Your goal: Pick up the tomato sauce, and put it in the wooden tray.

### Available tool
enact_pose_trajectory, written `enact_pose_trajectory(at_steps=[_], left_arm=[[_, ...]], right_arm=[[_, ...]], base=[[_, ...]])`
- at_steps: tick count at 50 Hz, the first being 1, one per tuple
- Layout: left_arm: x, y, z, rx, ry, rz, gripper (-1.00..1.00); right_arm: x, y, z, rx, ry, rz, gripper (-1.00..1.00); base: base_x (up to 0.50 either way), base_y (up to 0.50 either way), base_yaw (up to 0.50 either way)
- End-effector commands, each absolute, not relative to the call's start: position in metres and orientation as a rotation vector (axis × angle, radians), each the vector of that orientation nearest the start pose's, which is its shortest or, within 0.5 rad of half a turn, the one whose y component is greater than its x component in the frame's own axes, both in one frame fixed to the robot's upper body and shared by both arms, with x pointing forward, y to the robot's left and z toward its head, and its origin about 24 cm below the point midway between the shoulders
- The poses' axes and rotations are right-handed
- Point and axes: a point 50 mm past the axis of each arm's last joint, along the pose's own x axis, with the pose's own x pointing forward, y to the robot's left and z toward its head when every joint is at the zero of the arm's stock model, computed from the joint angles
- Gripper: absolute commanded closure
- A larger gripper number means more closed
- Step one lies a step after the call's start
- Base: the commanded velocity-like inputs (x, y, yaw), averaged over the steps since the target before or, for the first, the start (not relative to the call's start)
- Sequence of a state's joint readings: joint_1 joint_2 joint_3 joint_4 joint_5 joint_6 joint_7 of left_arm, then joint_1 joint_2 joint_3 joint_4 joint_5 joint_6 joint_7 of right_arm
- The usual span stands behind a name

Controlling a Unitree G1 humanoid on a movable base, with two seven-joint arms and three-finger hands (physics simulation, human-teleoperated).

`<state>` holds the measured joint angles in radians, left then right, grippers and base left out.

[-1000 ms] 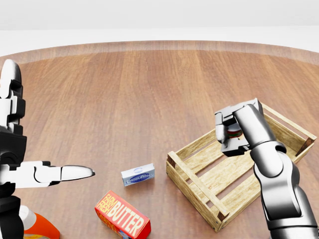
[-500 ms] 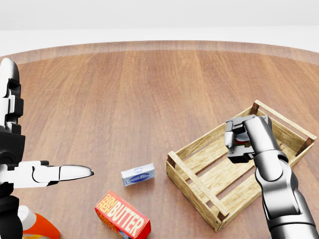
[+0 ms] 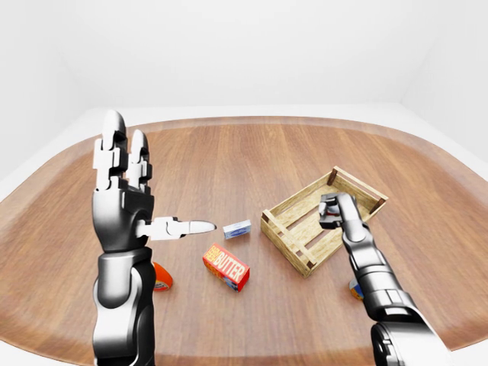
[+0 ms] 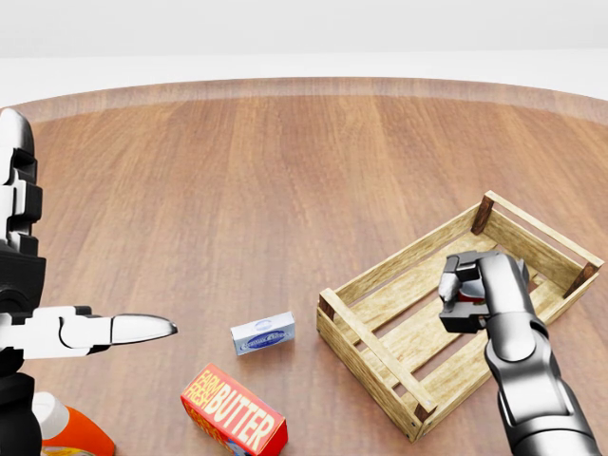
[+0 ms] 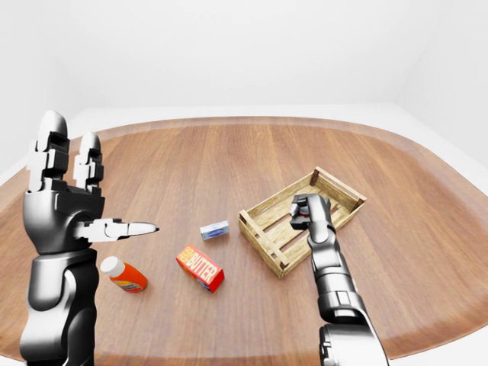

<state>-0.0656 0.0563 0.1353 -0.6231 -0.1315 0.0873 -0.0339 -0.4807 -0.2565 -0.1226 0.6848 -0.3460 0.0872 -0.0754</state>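
Right three-finger hand [image 4: 475, 299] had dropped from above the crate's far rim a second earlier to low inside the slatted wooden tray [image 4: 370, 332], fingers curled tight round the small red-labelled tomato sauce can [image 4: 463, 293]. Only a sliver of red and dark can showed between the fingers in the head view; in the right-eye view the red patch [image 5: 303, 216] sat at the same spot. Could not tell whether the can already touched the tray's slats, as the hand hid its base. Judgement: carry was over and the lowering nearly done, so the step left was letting go and lifting clear without tipping the can.

Left hand [image 3: 126, 206] was raised at the left of the view, fingers straight up and spread, thumb pointing sideways, holding nothing; no real shift from the earlier pictures.

On the round wooden table [image 4: 237, 171], well left of the tray, the small white-and-blue box [image 4: 262, 334] and the red and yellow butter carton [image 4: 234, 411] lay untouched in the same places. The orange bottle with white cap [image 5: 124, 276] sat near the left arm. The view itself had not moved.
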Motion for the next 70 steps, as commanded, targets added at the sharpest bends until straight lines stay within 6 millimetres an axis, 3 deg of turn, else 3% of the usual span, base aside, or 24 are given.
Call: enact_pose_trajectory(at_steps=[1, 44, 65, 66, 67, 68, 70], left_arm=[[0.222, 0.175, 0.191, -0.032, -0.617, 0.021, -1.0], [0.22, 0.178, 0.196, -0.041, -0.643, 0.028, -1.0], [0.22, 0.178, 0.197, -0.042, -0.648, 0.027, -1.0], [0.22, 0.178, 0.197, -0.042, -0.647, 0.027, -1.0], [0.22, 0.178, 0.197, -0.042, -0.649, 0.026, -1.0], [0.22, 0.177, 0.197, -0.042, -0.652, 0.025, -1.0], [0.22, 0.178, 0.198, -0.042, -0.655, 0.026, -1.0]], right_arm=[[0.335, -0.227, 0.033, -0.56, 0.269, -0.203, 1.0], [0.327, -0.235, 0.001, -0.567, 0.426, -0.261, 1.0], [0.329, -0.235, 0.0, -0.564, 0.437, -0.27, 1.0], [0.329, -0.235, 0.001, -0.56, 0.437, -0.272, 0.9], [0.329, -0.235, 0.001, -0.558, 0.437, -0.273, 0.31], [0.329, -0.235, 0.001, -0.553, 0.441, -0.275, -1.0], [0.329, -0.236, -0.001, -0.557, 0.447, -0.28, -1.0]], base=[[0.0, 0.0, 0.0], [0.0, 0.0, 0.0], [0.0, 0.0, 0.0], [0.0, 0.0, 0.0], [0.0, 0.0, 0.0], [0.0, 0.0, 0.0], [0.0, 0.0, 0.0]])
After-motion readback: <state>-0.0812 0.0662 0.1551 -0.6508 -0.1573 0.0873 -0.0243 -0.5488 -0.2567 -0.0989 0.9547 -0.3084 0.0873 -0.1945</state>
